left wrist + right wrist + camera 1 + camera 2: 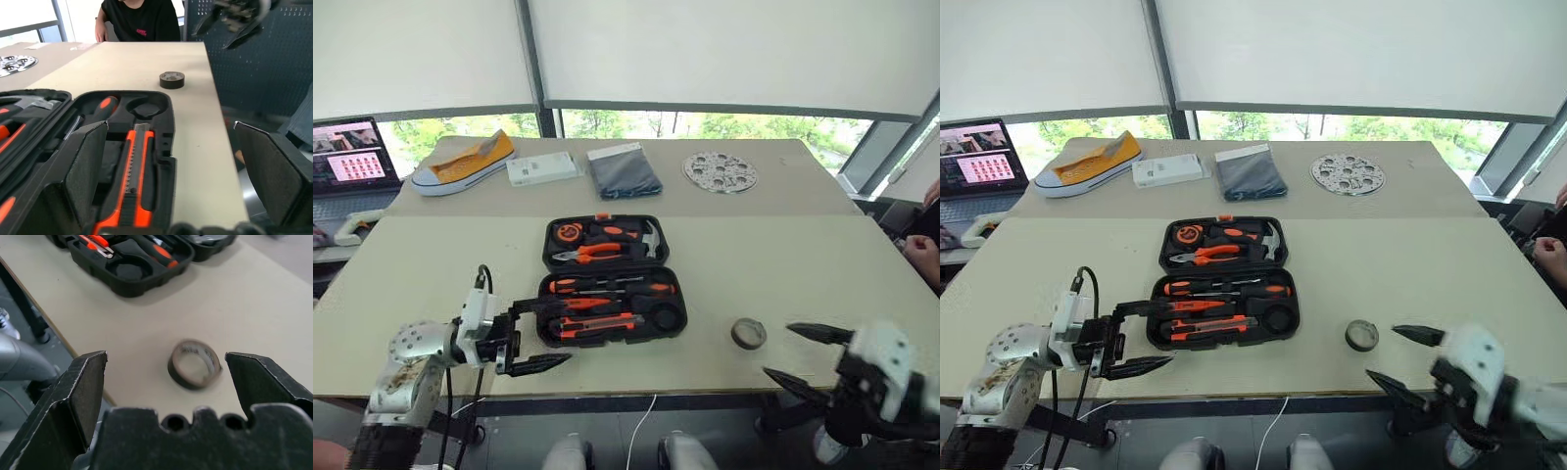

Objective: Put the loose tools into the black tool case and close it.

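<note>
Beige table (pixel 783 255), white roller blinds (pixel 724 49) half down over windows, green trees outside, daylight

1. The tool case (pixel 611 282) is black, and the tools in it have orange and black handles.
2. The tape roll (pixel 748 334) is grey.
3. The table (pixel 773 245) is beige.
4. The shoe (pixel 463 163) is yellow with a white sole.
5. The folded cloth (pixel 623 173) is dark grey.
</note>
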